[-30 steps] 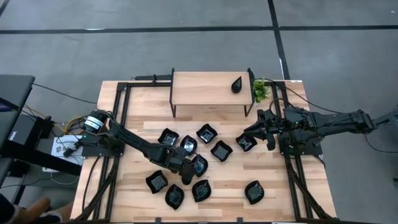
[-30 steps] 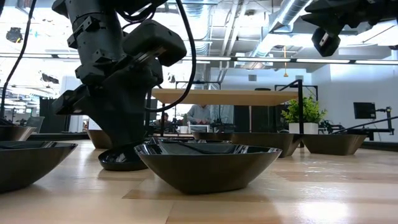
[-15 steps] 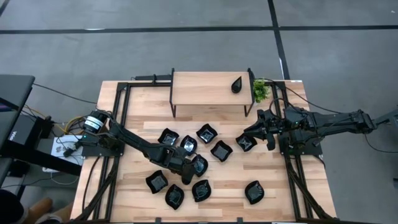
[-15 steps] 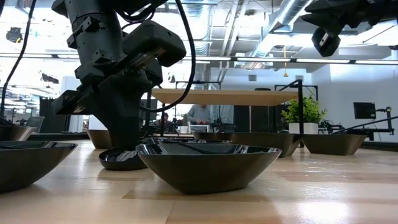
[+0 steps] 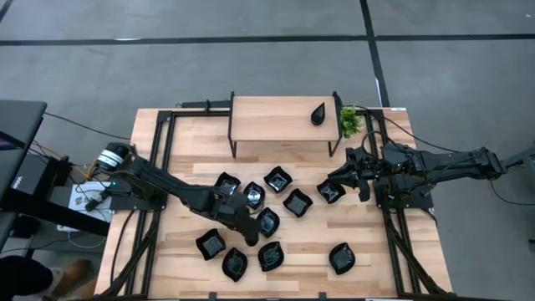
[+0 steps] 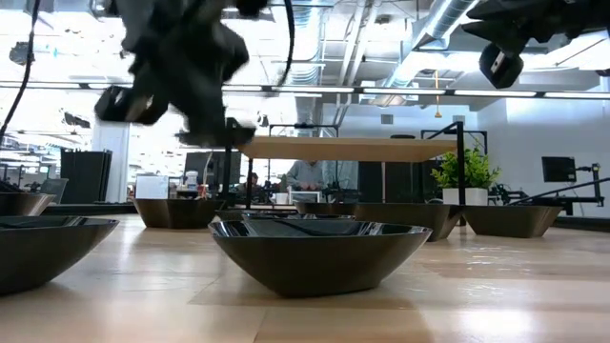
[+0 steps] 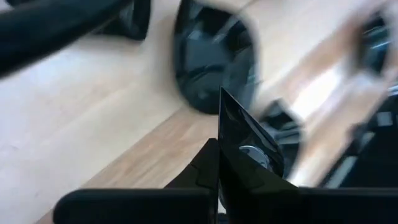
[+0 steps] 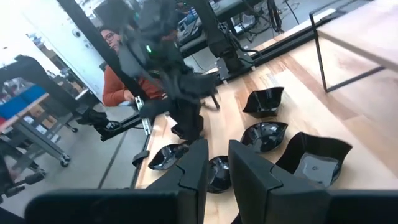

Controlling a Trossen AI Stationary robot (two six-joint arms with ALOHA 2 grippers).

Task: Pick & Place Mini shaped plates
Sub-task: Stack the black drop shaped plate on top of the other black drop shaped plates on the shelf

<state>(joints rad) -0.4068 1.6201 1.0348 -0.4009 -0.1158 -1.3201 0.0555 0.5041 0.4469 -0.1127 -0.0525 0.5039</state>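
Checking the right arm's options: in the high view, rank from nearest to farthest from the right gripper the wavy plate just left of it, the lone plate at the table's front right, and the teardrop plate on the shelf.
From the right gripper:
1. Wavy plate, just left of it on the table.
2. Teardrop plate, on the raised shelf at the back.
3. Lone plate, front right of the table.

A light wooden table stands on a grey floor crossed by dark seam lines. At its far edge sits a small wooden shelf on black legs. Beyond, exposed ducts and long strip lights hang from the ceiling, above white walls and desks with monitors.
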